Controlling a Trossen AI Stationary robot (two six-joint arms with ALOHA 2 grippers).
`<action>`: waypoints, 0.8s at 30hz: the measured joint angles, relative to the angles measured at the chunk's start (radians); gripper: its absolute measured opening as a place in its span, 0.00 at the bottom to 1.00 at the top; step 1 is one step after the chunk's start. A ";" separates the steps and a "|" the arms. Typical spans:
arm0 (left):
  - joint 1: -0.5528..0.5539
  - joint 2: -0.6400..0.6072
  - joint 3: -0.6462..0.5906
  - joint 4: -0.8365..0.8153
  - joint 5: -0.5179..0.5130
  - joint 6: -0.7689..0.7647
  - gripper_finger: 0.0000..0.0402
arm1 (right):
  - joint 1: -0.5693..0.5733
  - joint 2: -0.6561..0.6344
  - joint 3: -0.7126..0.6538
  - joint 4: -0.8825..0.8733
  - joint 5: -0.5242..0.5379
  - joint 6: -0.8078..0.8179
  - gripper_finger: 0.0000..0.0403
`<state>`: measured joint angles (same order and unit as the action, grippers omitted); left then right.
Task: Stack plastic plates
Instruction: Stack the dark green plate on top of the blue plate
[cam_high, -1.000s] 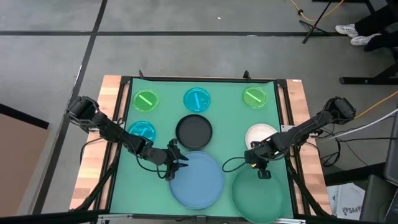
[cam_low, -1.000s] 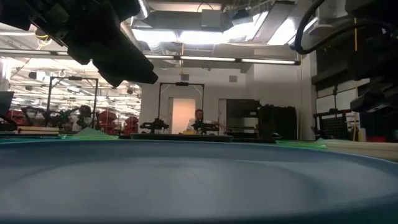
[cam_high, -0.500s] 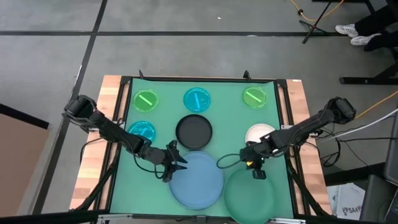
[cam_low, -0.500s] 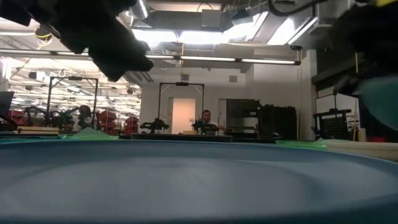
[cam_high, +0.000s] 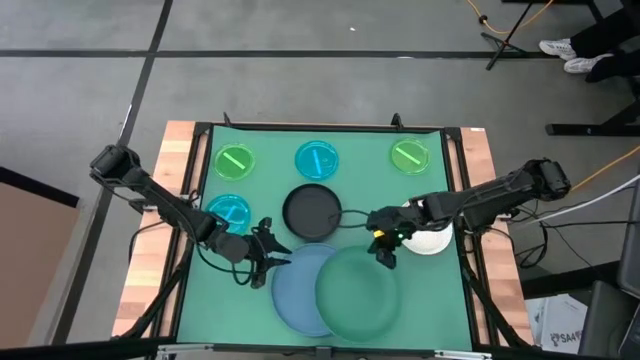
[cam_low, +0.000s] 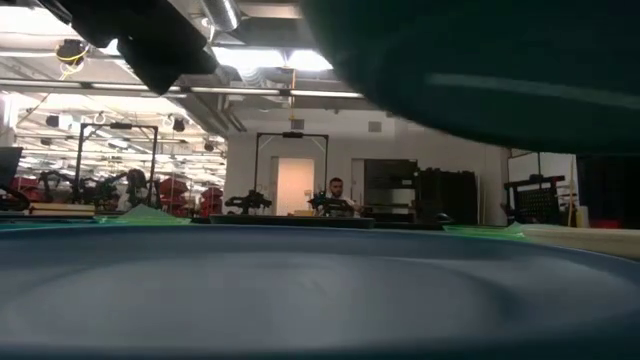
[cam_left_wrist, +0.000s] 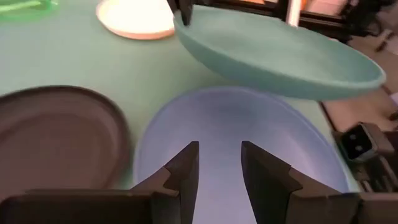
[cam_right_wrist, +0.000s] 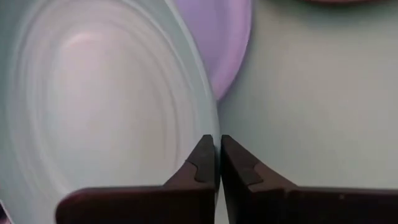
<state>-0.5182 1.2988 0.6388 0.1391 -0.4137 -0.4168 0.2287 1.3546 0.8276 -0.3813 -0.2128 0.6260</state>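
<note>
Right gripper (cam_high: 385, 250), lower centre, pinches the green plate's (cam_high: 358, 295) rim; it has carried that plate leftward, now hanging over the blue plate (cam_high: 300, 290). Left gripper (cam_high: 262, 257), fingers spread, has risen a little. Release should complete this stack.

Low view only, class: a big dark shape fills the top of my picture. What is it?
Observer: It is the dark green plate, gripped by its rim in the right claw.
Operator: Where does it hang?
Observer: Over the right part of the blue plate, off centre and lifted clear of it.
Operator: And the other arm?
Observer: The left claw is open at the blue plate's left rim, holding nothing.
</note>
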 joint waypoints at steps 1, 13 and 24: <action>-0.003 0.000 0.000 0.003 -0.018 0.000 0.28 | -0.004 0.014 0.000 0.021 0.003 0.001 0.00; -0.011 -0.003 0.000 0.003 -0.076 -0.001 0.28 | -0.083 0.200 0.000 0.309 0.006 0.013 0.00; -0.011 -0.003 0.000 0.005 -0.099 -0.002 0.28 | -0.098 0.297 0.000 0.468 -0.009 0.022 0.00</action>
<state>-0.5289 1.2961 0.6388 0.1440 -0.5128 -0.4187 0.1307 1.6518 0.8280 0.0864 -0.2214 0.6476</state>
